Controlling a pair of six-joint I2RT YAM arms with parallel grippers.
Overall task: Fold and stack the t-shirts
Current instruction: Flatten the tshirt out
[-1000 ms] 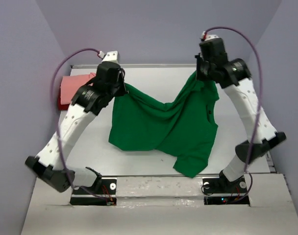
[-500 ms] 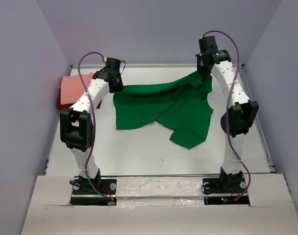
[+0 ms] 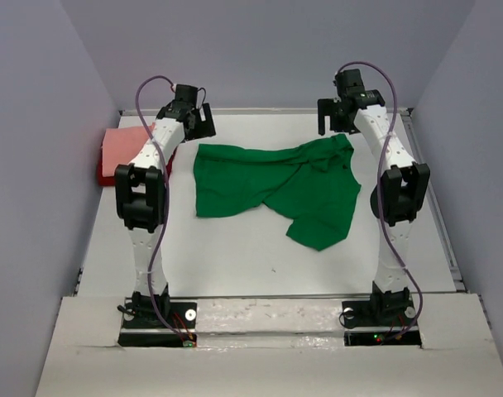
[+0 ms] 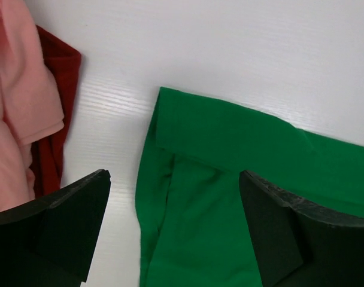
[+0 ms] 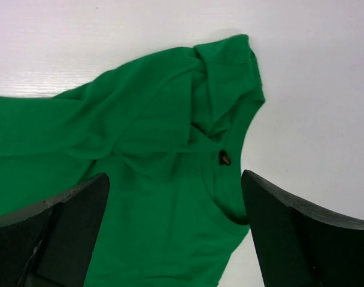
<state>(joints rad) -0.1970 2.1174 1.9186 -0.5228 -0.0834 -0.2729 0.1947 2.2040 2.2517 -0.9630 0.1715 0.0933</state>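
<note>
The bright green t-shirt [image 3: 276, 186] lies spread and creased on the white table, one sleeve trailing toward the near side. My left gripper [image 3: 202, 124] hovers open above its far left corner [image 4: 230, 197], with nothing between the fingers [image 4: 68, 221]. Over the far right corner my right gripper [image 3: 334, 117] also stands open, the bunched green cloth [image 5: 152, 161] with a small dark label [image 5: 224, 158] below it. A salmon pink t-shirt [image 3: 123, 147] rests on a dark red one [image 3: 105, 174] at the table's far left; both also show in the left wrist view, pink [image 4: 20, 107] over dark red [image 4: 53, 137].
The table's back edge [image 3: 268, 110] runs just behind both grippers. Grey walls close in the left, right and far sides. Bare white table [image 3: 260, 265] lies between the green shirt and the arm bases.
Both grippers have opened and let go of the green shirt, which has dropped from hanging between them to lie on the table. Both arms have reached farther back.
</note>
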